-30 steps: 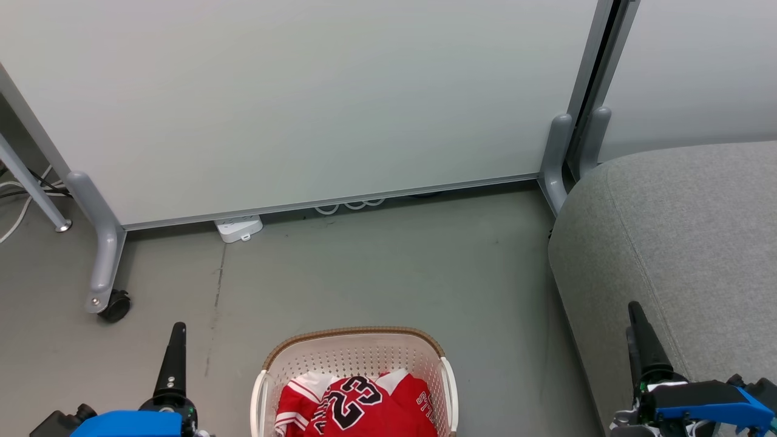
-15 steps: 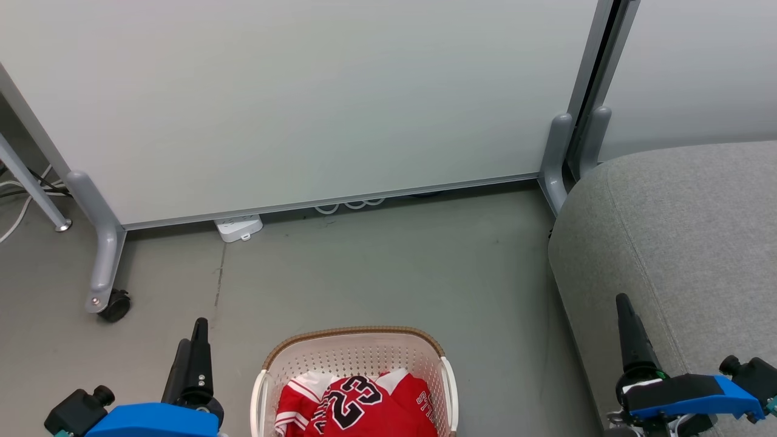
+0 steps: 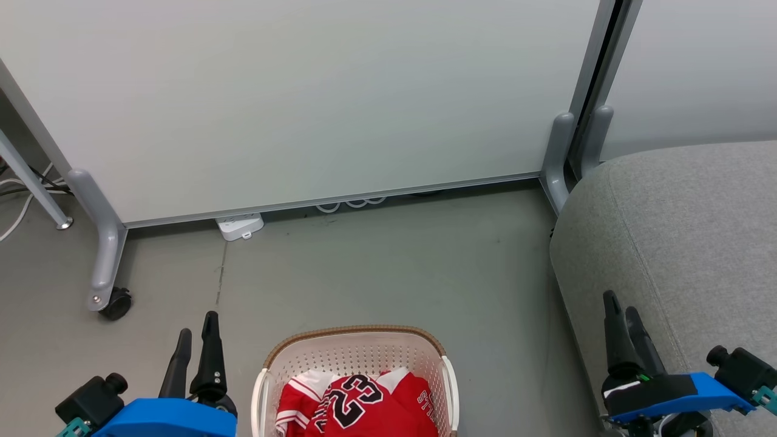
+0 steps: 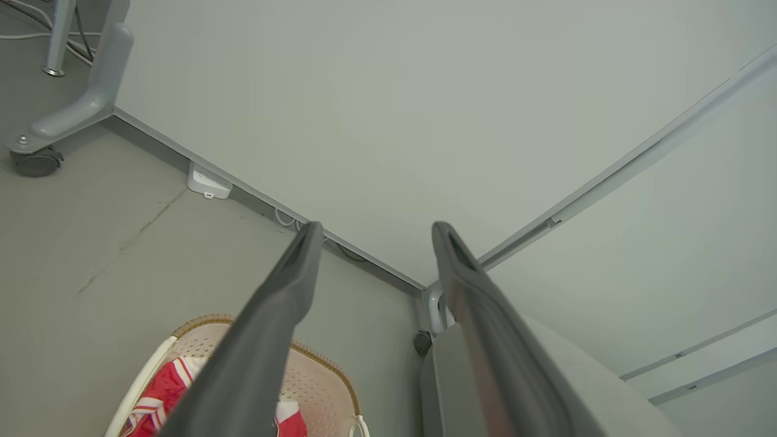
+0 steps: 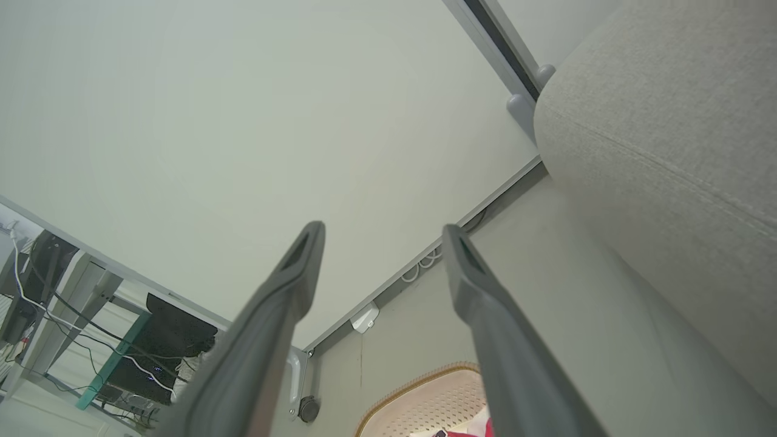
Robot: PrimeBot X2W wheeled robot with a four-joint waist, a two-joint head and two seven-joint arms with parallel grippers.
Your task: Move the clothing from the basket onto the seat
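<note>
Nearest us in the head view are two end effectors. The left end effector point(image 3: 198, 323) sits at lower left and the right end effector point(image 3: 620, 301) at lower right, both pointing up the frame. Each has two dark fingers point(image 4: 273, 328). Both pairs are spread wide, with nothing between them and nothing touched. Both wrist views look out through that gap to the floor point(image 3: 388, 267) and the wall panel.

Between the two, at the bottom edge, is one basket point(image 3: 358, 332), cream with a brown rim, standing on the floor. The clothing point(image 3: 364, 419) lies inside it as a red heap. We count a jersey point(image 3: 355, 397) marked "23" on top and a striped piece point(image 3: 290, 414) at its left side. The left end effector hangs just beside the basket's left handle.

To the right, apart from the basket, is one grey seat point(image 3: 680, 230). The right end effector shows against its near side. In the right wrist view the seat lies off to one side of the fingers, apart from them.

Farther back is one white power strip point(image 3: 240, 226) at the foot of the pale partition panel point(image 3: 303, 103). One black caster point(image 3: 115, 303) sits under the panel's left foot.

The left wrist view adds a second caster point(image 4: 422, 343) where the panel meets the seat. The right wrist view adds desk legs point(image 5: 73, 303) and hanging cables point(image 5: 36, 291) past the panel's end.
</note>
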